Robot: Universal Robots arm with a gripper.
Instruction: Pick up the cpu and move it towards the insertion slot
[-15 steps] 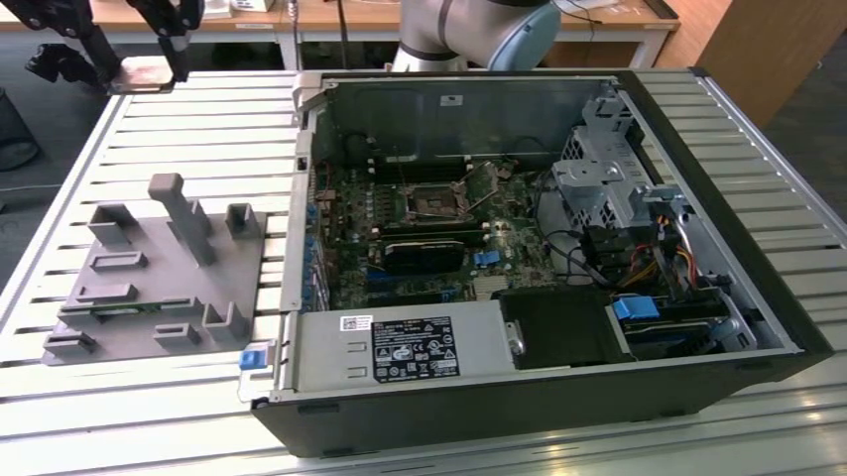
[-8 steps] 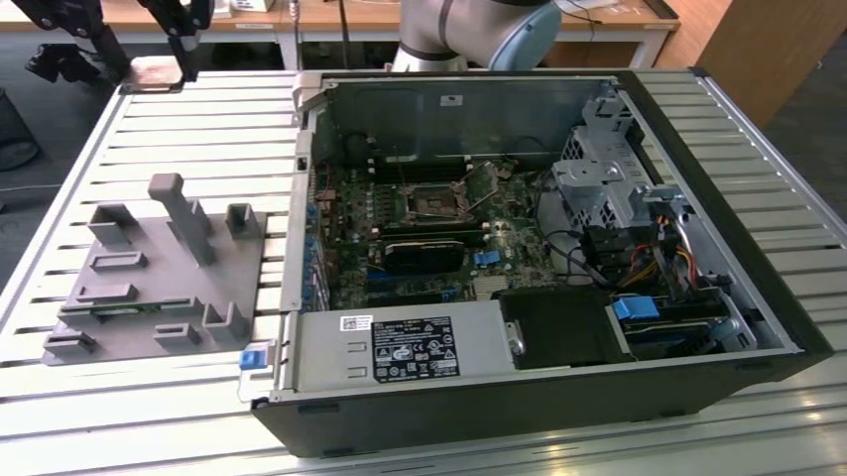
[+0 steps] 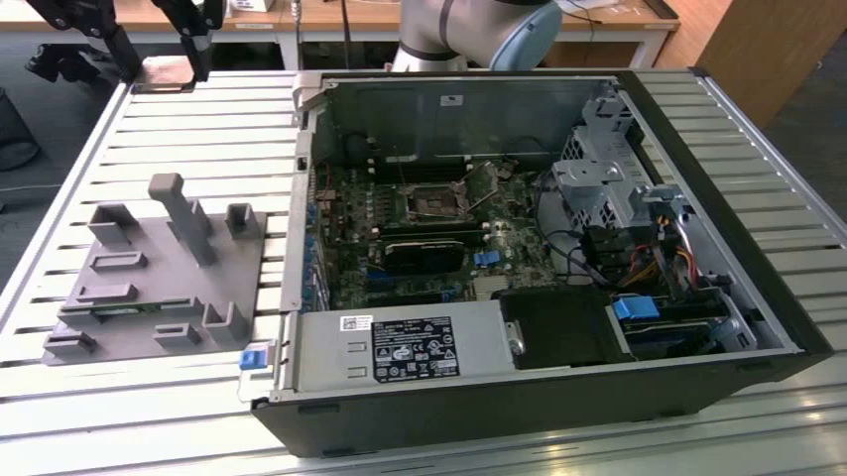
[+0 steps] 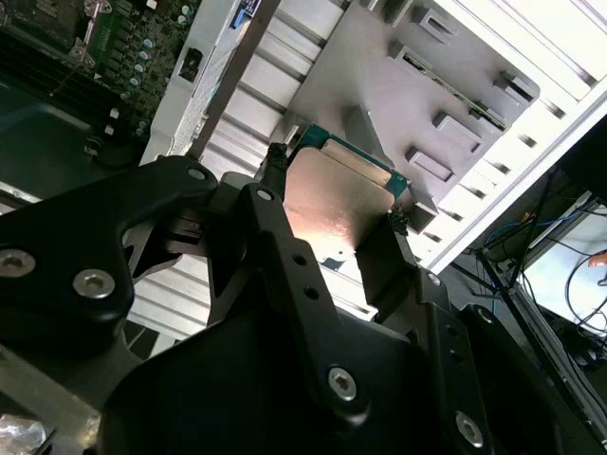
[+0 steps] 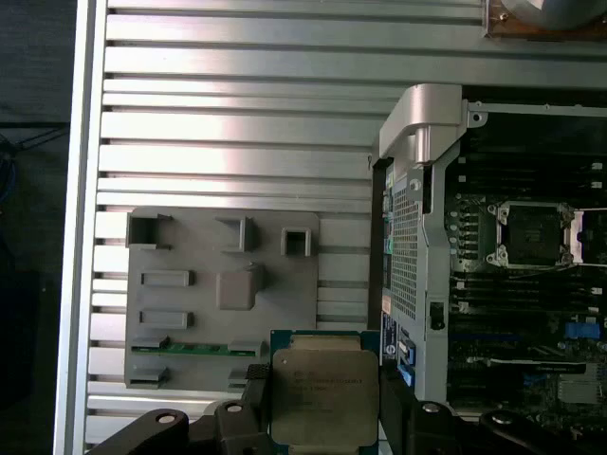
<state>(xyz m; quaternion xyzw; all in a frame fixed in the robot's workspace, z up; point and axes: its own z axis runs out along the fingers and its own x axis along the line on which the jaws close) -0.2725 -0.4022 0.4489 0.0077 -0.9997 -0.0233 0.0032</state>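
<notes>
Even overhead light; glare on cpu (image 4: 337, 213) lid in second wrist view; case interior (image 3: 437, 213) shadowed.

Exterior view: high, angled down over the open computer case (image 3: 530, 258), grey fixture tray (image 3: 159, 278) at centre left of frame, slatted table (image 3: 198, 119) around both. First wrist view: looks straight down from well above, tray (image 5: 223, 294) centre, case (image 5: 493, 265) right. Second wrist view: close, tilted, past the gripper (image 4: 332, 204); tray (image 4: 427, 104) upper right. All three share tray, table and case.
</notes>
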